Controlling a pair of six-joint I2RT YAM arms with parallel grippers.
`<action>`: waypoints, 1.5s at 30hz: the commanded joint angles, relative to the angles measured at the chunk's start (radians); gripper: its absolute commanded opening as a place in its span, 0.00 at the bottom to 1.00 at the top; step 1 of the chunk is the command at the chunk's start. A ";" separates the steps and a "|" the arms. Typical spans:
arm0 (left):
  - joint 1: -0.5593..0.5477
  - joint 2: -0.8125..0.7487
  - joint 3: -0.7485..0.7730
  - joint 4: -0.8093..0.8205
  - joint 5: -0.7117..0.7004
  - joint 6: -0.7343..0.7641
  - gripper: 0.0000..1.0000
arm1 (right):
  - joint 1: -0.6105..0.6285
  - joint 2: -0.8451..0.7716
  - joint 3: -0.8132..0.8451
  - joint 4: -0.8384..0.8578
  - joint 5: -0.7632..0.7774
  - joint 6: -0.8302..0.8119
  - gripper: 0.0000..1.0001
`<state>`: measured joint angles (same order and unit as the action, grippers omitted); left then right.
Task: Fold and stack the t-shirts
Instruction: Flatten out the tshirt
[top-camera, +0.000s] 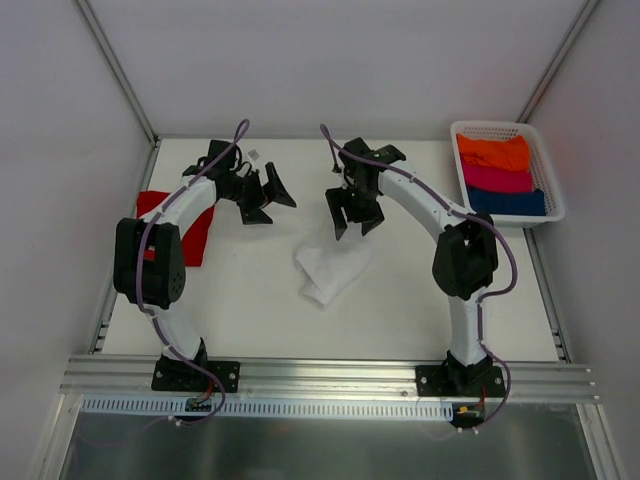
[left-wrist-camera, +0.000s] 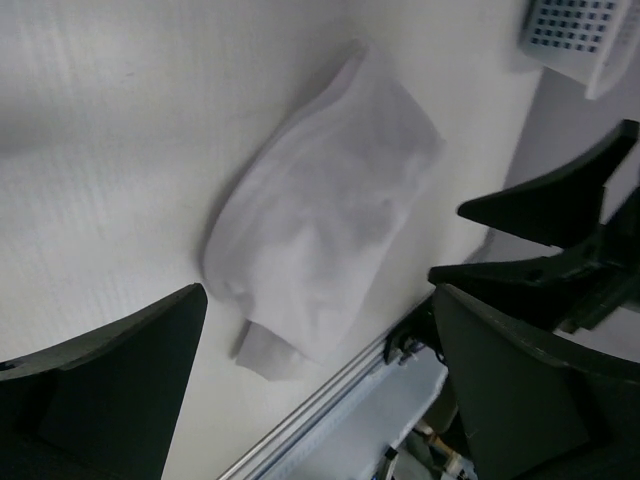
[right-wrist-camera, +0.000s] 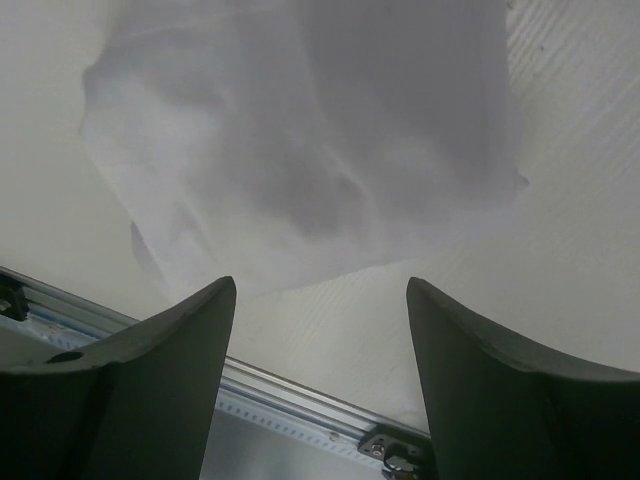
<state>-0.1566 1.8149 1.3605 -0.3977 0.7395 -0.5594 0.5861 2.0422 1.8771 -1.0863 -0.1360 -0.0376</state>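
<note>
top view: white shirt (top-camera: 333, 268) lay crumpled in a loose bundle mid-surface (top-camera: 250, 300), between the two arms, nearer the right one. red shirt (top-camera: 198, 240) sat at the left edge, partly hidden by the left arm; neither wrist view showed it. left tool (top-camera: 272, 205) hung wide open and empty, off to the left of and beyond the white shirt, apart from it. right tool (top-camera: 355, 225) was open too, jaws spread, nothing between them, over the bundle's far end. contact with the cloth couldn't be told from above. basket (top-camera: 487, 126) at the far right corner held folded clothes (top-camera: 497, 178) in orange, pink and blue.

left wrist view added the bundle's shape: a long rumpled pouch with a small flap sticking out at one end, lying flat, clear of both fingers (left-wrist-camera: 100, 400). it also caught the right tool off to the side and a corner of the basket.

right wrist view: cloth filled the upper frame, tool tips just at the shirt's edge, no cloth pinched. rail (right-wrist-camera: 290, 400) ran along the bottom.
</note>
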 joint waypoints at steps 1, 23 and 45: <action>-0.009 -0.118 0.022 -0.166 -0.250 0.082 0.99 | 0.008 0.022 0.077 0.037 -0.094 0.004 0.73; -0.093 -0.111 0.051 -0.380 -0.514 0.125 0.99 | 0.086 0.320 0.174 0.014 -0.263 -0.084 0.45; -0.095 -0.016 0.118 -0.379 -0.433 0.127 0.99 | -0.005 -0.253 0.362 -0.198 0.092 0.097 0.05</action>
<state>-0.2489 1.7741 1.4307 -0.7574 0.2626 -0.4522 0.6266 1.9503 2.3764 -1.1755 -0.2104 -0.0032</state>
